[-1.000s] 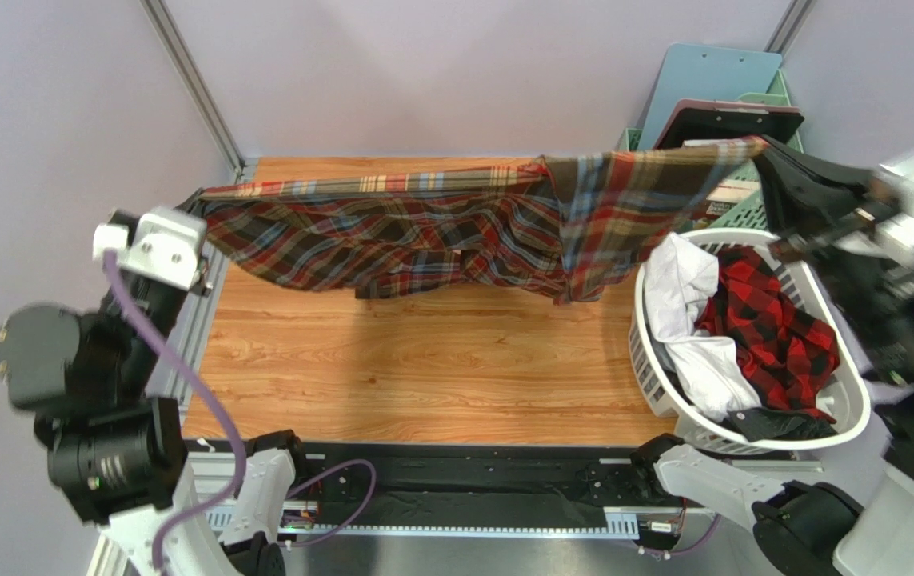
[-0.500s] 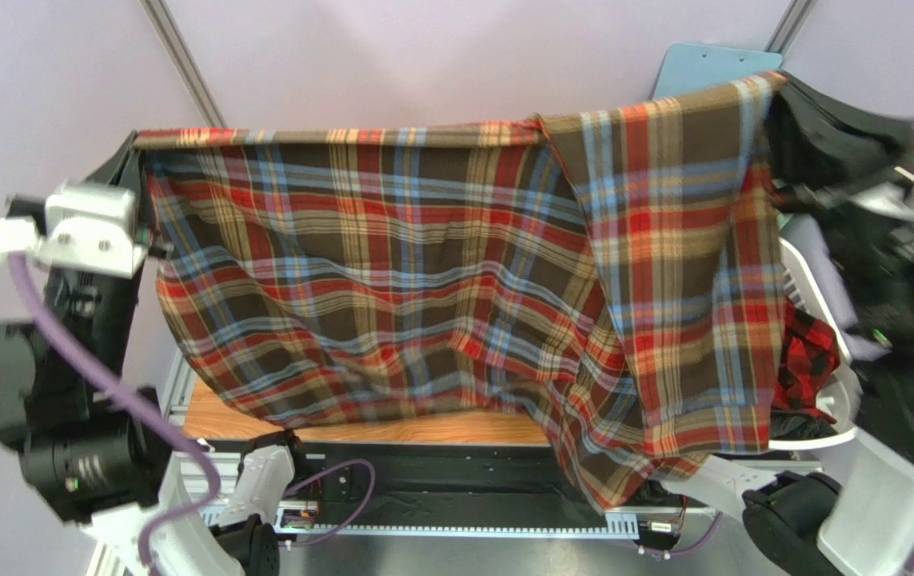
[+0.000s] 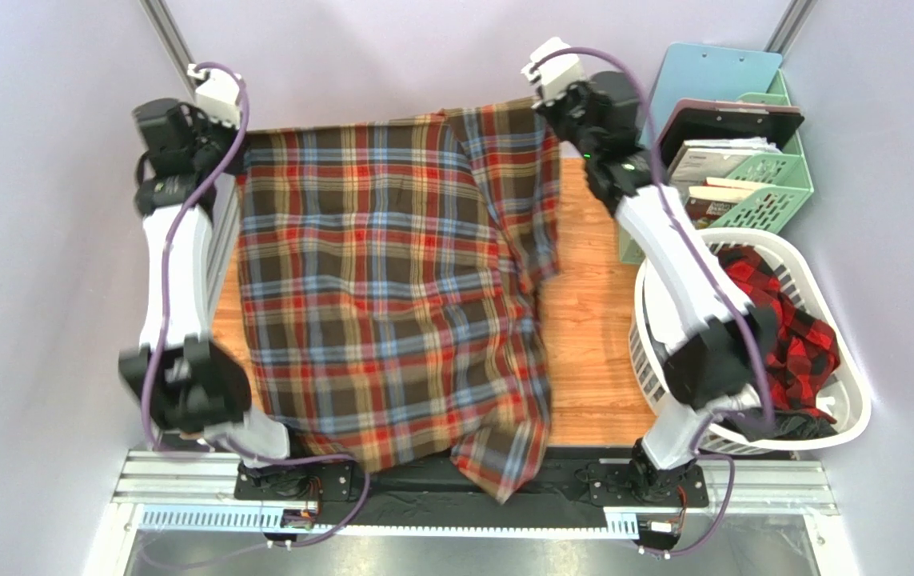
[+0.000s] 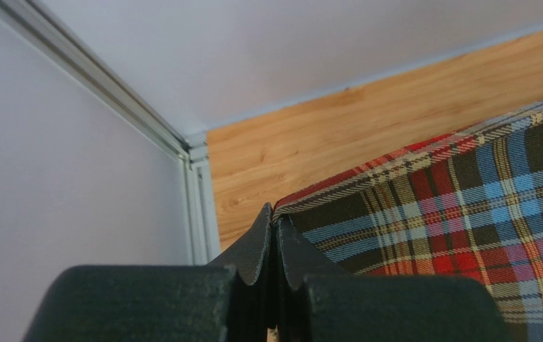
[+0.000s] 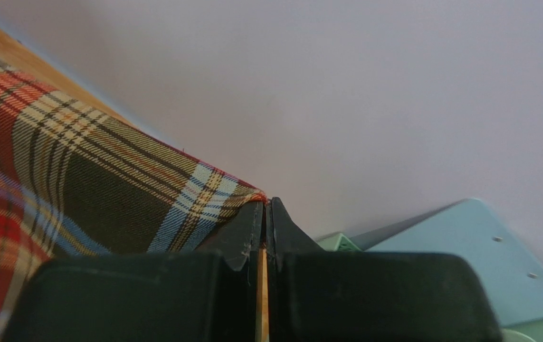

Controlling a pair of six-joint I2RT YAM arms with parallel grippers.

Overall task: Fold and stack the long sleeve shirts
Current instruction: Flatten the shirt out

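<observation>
From above, the brown-olive tartan shirt is spread across the wooden table, its near hem apparently draping over the front edge. The red-and-black check shirt sits in the white laundry basket. In the left wrist view the left gripper is pinched tight on a far corner of the tartan shirt, and in the right wrist view the right gripper is clamped on the other.
</observation>
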